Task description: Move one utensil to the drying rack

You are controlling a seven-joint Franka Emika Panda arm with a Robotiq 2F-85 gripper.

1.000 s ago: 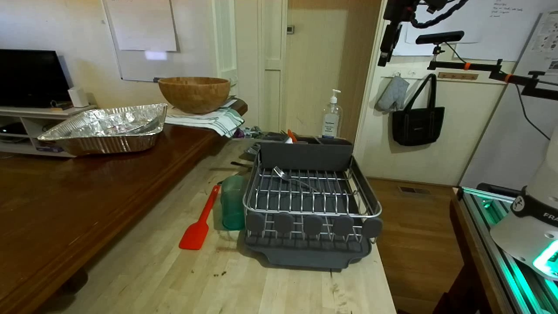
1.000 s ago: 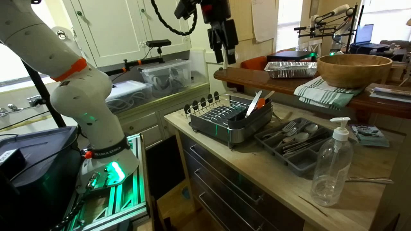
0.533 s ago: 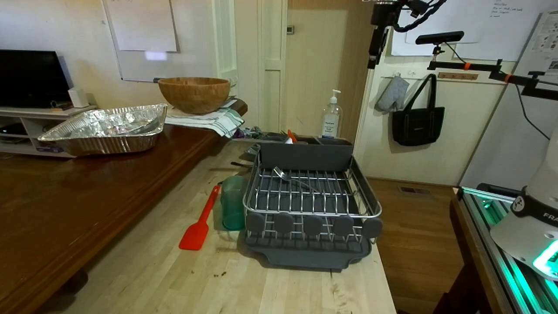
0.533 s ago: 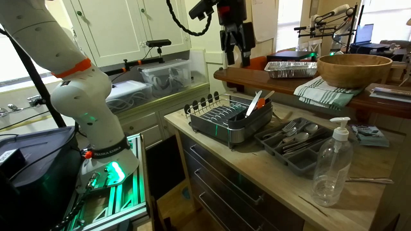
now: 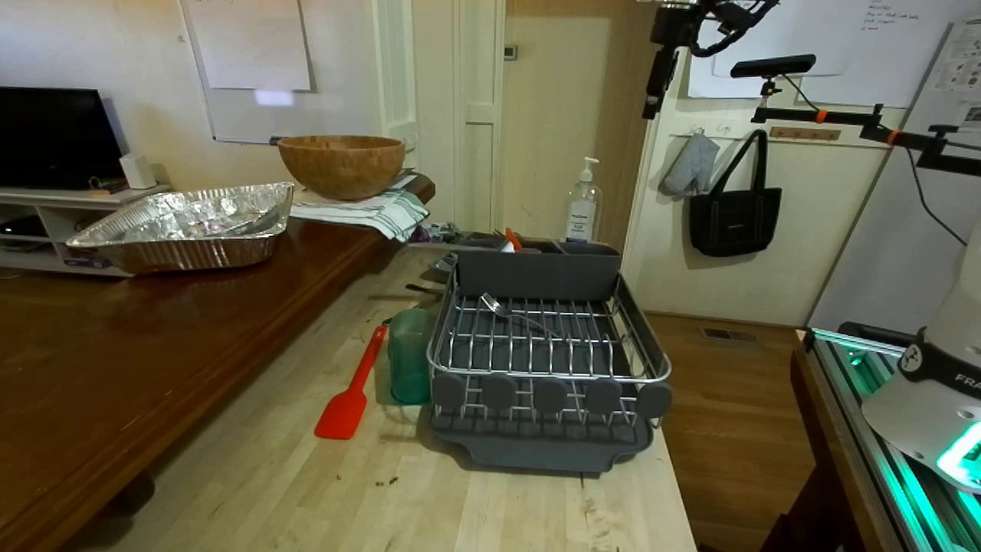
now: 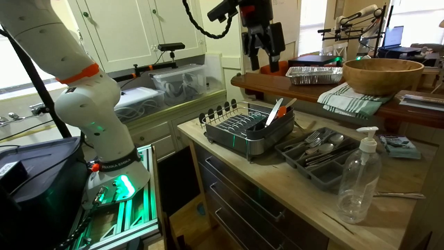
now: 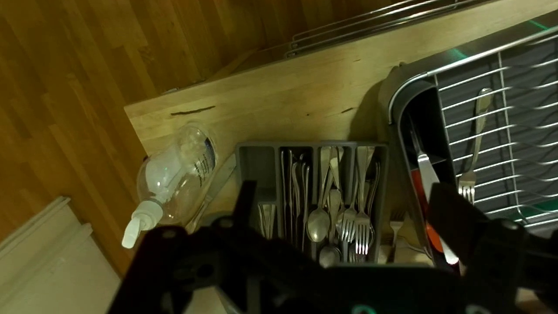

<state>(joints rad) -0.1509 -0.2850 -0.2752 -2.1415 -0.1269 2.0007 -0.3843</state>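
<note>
My gripper [image 6: 264, 65] is open and empty, high above the counter; it also shows in an exterior view [image 5: 651, 111]. The dark grey drying rack [image 5: 544, 452] stands on the counter, with a fork [image 5: 494, 305] lying on its wires. A knife [image 6: 274, 112] and an orange-red item stand in its caddy. A slim dark handle [image 5: 423, 289] lies beside the rack; its rest is hidden. In the wrist view the gripper [image 7: 344, 194] spans the grey cutlery tray [image 7: 311, 144], well below it, holding spoons [image 7: 318, 225], forks [image 7: 362, 226] and knives. I cannot tell which piece is the utensil.
A clear pump bottle [image 6: 357, 184] stands at the counter's end, with a loose metal utensil [image 6: 399, 195] by it. A red spatula [image 5: 349, 402] and a green cup [image 5: 410, 356] lie beside the rack. A raised wooden bar holds a bowl [image 6: 381, 74] and a foil tray [image 6: 314, 75].
My gripper has moved across toward the cutlery tray, to the right in an exterior view, and is still moving. Its fingers are still wide open. The objects on the counter have not moved.
</note>
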